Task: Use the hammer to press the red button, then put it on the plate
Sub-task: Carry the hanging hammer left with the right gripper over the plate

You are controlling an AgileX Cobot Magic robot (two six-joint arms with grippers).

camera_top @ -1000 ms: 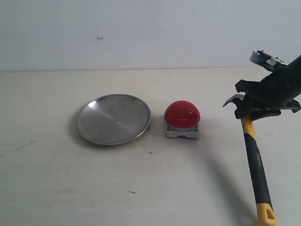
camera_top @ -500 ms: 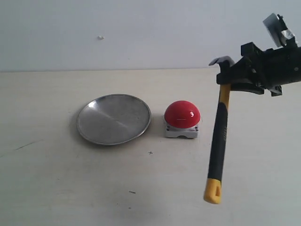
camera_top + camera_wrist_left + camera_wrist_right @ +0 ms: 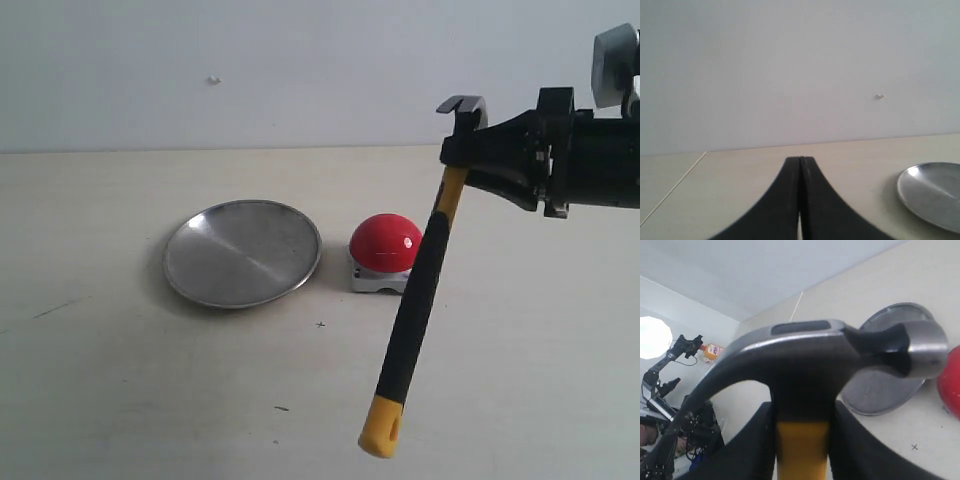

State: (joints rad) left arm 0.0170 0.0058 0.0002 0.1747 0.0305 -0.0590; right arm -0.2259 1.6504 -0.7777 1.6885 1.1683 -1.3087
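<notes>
My right gripper [image 3: 460,160] is shut on the hammer [image 3: 420,290] just below its dark head, high above the table. The yellow-and-black handle hangs down and to the left, its yellow looped end low in front of the red button [image 3: 386,242]. The handle crosses the button's right edge in the exterior view. The silver plate [image 3: 242,252] lies left of the button. In the right wrist view the hammer head [image 3: 830,350] fills the middle, with the plate [image 3: 890,390] and a sliver of the red button [image 3: 950,385] beyond. My left gripper [image 3: 800,162] is shut on nothing; the plate [image 3: 932,192] shows beside it.
A pale table [image 3: 120,380] runs back to a white wall [image 3: 300,70]. Small dark marks dot the table in front of the plate. The right wrist view shows equipment and a bright lamp [image 3: 652,337] off the table's side.
The right arm has risen and moved left with the hammer. The handle swung from hanging near the right edge to slanting down-left in front of the button.
</notes>
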